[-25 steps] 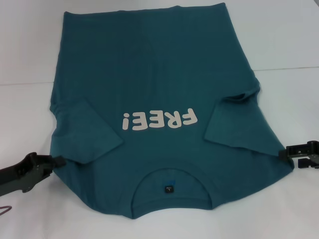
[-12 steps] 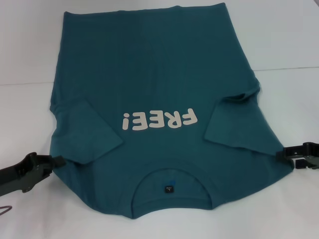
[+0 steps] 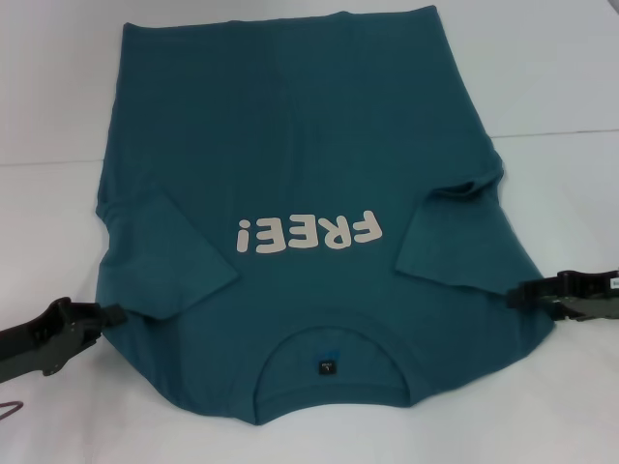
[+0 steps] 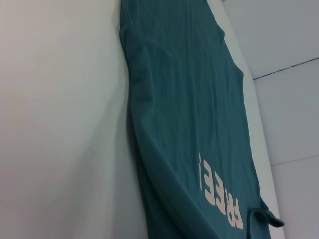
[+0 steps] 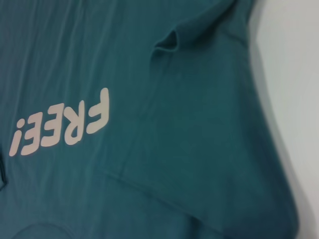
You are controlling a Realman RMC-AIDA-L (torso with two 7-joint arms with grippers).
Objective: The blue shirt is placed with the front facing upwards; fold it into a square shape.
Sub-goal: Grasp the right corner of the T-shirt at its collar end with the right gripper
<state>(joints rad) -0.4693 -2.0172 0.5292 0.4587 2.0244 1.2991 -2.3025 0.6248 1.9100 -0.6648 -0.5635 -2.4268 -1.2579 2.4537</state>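
Note:
The blue shirt [image 3: 290, 135] lies flat on the white table, front up, its collar nearest me and the off-white "FREE!" lettering [image 3: 308, 233] in the middle. Both short sleeves are folded in over the chest. My left gripper [image 3: 114, 312] sits low at the shirt's left shoulder edge, its fingers closed to a point on the cloth. At the opposite shoulder my right gripper [image 3: 517, 294] reaches in over the edge. The left wrist view runs along the shirt [image 4: 189, 99]. The right wrist view looks down on the shirt [image 5: 199, 129] and its folded sleeve.
The white table [image 3: 561, 87] shows on either side of the shirt, with a dark seam line [image 3: 566, 133] across it. A thin wire loop [image 3: 10, 406] lies at the near left corner.
My right gripper has moved left onto the shirt's right shoulder, and that edge of the cloth has shifted slightly inward. The left gripper has stayed put.

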